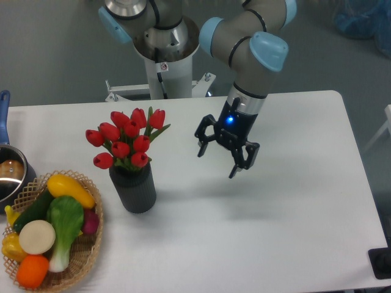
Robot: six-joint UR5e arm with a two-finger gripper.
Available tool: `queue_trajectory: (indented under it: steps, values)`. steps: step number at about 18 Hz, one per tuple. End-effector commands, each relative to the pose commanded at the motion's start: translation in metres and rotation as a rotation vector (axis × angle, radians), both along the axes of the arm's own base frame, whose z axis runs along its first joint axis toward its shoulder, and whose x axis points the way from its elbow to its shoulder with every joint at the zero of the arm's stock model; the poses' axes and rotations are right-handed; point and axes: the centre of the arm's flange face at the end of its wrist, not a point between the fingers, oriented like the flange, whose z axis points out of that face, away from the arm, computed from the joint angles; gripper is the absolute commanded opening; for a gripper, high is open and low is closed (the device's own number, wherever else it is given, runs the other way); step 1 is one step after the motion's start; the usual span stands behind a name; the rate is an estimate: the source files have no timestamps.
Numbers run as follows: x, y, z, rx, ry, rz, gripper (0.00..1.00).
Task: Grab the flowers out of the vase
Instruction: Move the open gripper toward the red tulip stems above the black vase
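Vase (135, 189) stands upright on the tabletop (293, 232), flowers (127, 139) rising vertically from its mouth. End effector (220, 157) hangs farther back, fingers spread wide and empty, well apart; bunch lies toward the image left.

A wicker basket (85, 259) of toy vegetables (52, 229) (yellow, green, orange among them) sits at the white tabletop's (275, 232) left edge, a blue-handled metal pot (9, 174) just behind it.
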Motion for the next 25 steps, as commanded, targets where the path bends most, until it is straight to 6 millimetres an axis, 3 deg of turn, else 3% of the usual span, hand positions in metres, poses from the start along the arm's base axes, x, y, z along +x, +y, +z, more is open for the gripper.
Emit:
queue_trajectory:
  steps: [8, 10, 15, 25]
  values:
    - [0.01, 0.017, 0.013, 0.237, -0.143, -0.044, 1.0]
    - [0.01, 0.019, 0.009, 0.303, -0.194, -0.054, 1.0]
    - [0.014, 0.024, 0.004, 0.307, -0.2, -0.07, 1.0]
    - [0.041, 0.018, -0.008, 0.302, -0.212, -0.099, 1.0]
